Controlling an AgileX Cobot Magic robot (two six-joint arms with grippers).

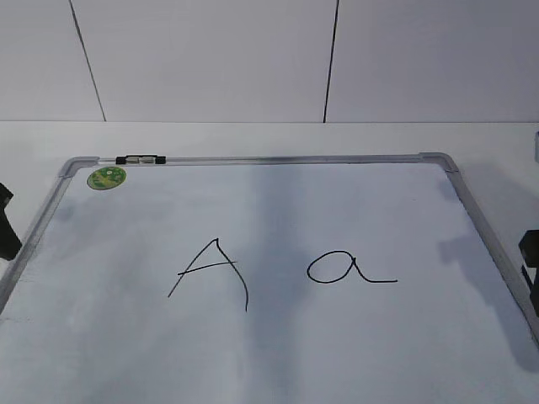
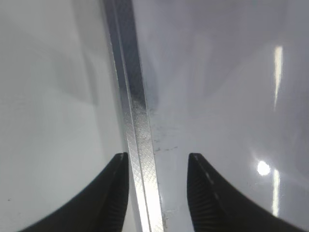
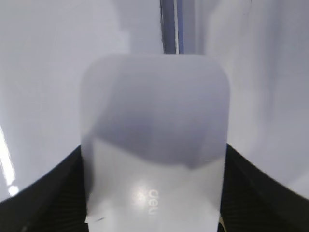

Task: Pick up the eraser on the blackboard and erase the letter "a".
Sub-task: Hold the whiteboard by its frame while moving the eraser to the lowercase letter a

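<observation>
The blackboard [image 1: 278, 353] is a white board with a grey metal frame and lies flat. The cursive letter "a" [image 1: 345, 268] is drawn right of centre, beside a capital "A" [image 1: 212, 271]. The white eraser [image 3: 153, 145] fills the right wrist view between the black jaws of my right gripper [image 3: 153, 193], which press on both its sides. In the exterior view only a dark part of that gripper [image 1: 530, 257] shows, at the board's right edge. My left gripper [image 2: 158, 164] is open and empty, astride the board's left frame rail [image 2: 137, 125].
A black-and-silver marker [image 1: 141, 159] lies on the board's top rail, next to a green round sticker [image 1: 106, 178]. A white wall stands behind the table. My left gripper shows as a dark shape [image 1: 7, 223] at the left edge.
</observation>
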